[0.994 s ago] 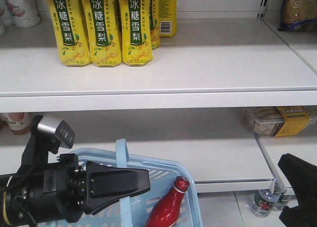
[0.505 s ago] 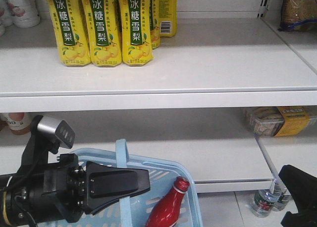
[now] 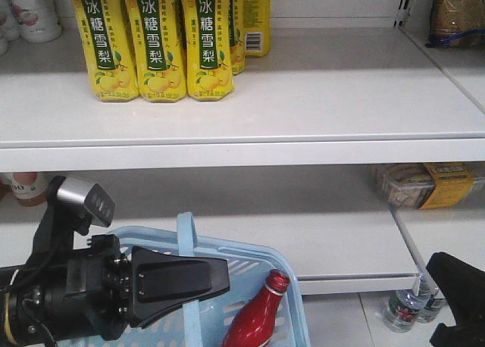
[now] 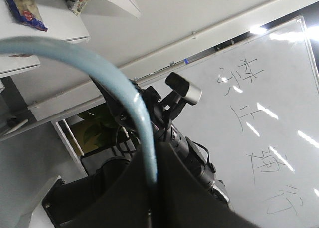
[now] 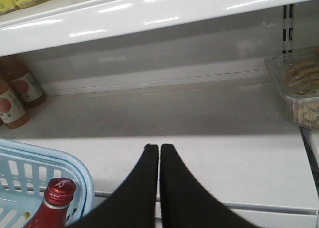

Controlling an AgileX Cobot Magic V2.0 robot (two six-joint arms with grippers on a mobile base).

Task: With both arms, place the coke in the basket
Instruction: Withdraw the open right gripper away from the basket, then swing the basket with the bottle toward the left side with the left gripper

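Observation:
A red coke bottle leans inside the light blue basket, at its right side, cap up; its cap also shows in the right wrist view. My left gripper is shut on the basket's blue handle, which runs as an arc through the left wrist view and ends pinched between the dark fingers. My right gripper is shut and empty, to the right of the basket in front of the lower shelf. Its fingers show at the front view's bottom right.
Yellow pear-drink cartons stand on the upper shelf. The lower shelf holds a clear cookie box at right and brown drink bottles at left. Water bottles stand on the floor at right.
My right arm has dropped lower at the bottom right of the front view over the last second. The basket, bottle and left arm have not moved.

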